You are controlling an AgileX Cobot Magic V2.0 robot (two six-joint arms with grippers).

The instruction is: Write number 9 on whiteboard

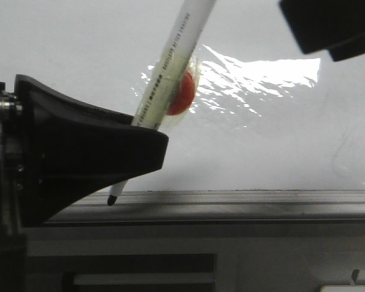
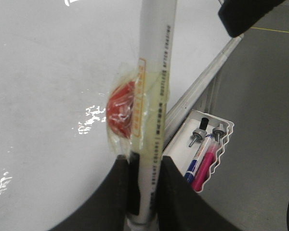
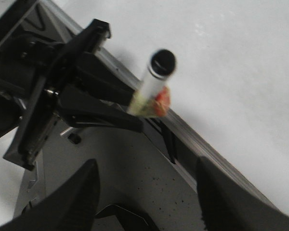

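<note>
The left tool [image 1: 147,151] is clenched on a white marker [image 1: 170,73], tip down at about six o'clock, just off the grey rail [image 1: 261,204] at the near edge of the whiteboard [image 1: 79,42]. From here I'd say it should carry the nib up onto the white face and press lightly, keeping the marker steady. The board lies toward twelve o'clock of the tip, and no number 9 shows yet. The right tool [image 3: 147,192] hangs released
</note>
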